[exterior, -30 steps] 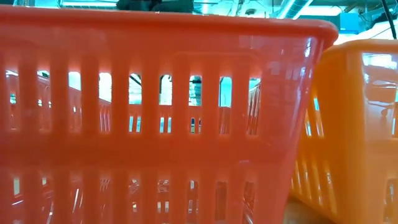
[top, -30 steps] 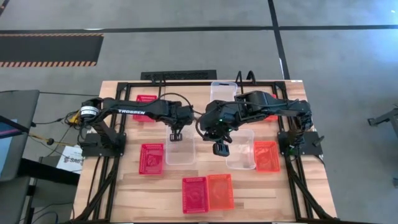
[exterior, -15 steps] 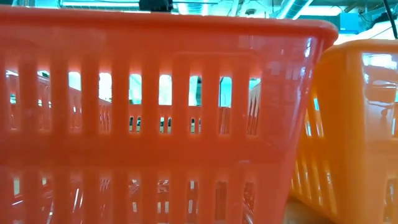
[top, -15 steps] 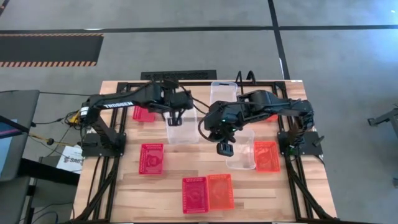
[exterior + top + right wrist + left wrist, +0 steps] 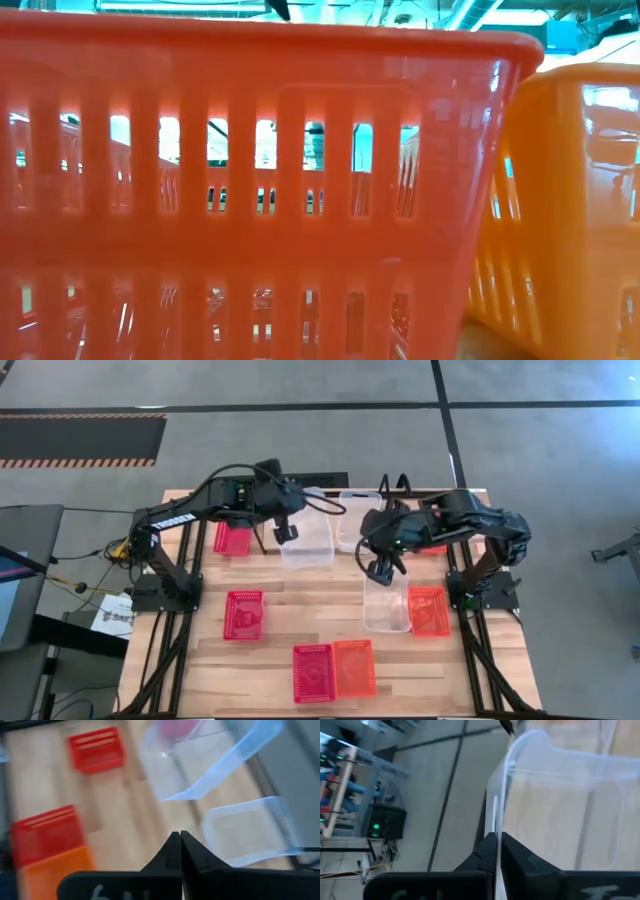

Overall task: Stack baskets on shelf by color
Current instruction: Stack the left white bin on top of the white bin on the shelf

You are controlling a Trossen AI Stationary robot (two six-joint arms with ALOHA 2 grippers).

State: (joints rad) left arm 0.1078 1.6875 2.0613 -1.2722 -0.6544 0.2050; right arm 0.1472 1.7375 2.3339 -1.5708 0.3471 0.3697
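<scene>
My left gripper (image 5: 287, 532) is shut on a clear basket (image 5: 310, 540), held up over the table's far middle. My right gripper (image 5: 381, 570) is shut and empty. It hangs above the far left corner of a second clear basket (image 5: 386, 605), which rests flat on the wood. A third clear basket (image 5: 358, 510) sits at the far edge beside the shelf's thin black rod loops (image 5: 403, 484). Red baskets (image 5: 244, 614) (image 5: 313, 672) (image 5: 232, 538) and orange ones (image 5: 354, 667) (image 5: 428, 610) lie around the table. My left gripper pinches one thin wall of the clear basket at its rim (image 5: 496, 827), one finger on each face of the wall. The basket (image 5: 560, 805) reaches out beyond the fingertips. It is lifted clear of the table and tilted.
The black tubular frame (image 5: 180, 650) runs along both table sides. In the low view a red basket wall (image 5: 260, 180) and an orange one (image 5: 570, 200) block nearly everything behind. Bare wood (image 5: 320, 610) lies in the middle between the baskets.
My left gripper has risen and swung toward the far edge. It has carried the clear basket up off the wood, and the basket has tipped. My right gripper has drawn away from the other clear basket's left edge toward the far right. That basket stays on the table.
</scene>
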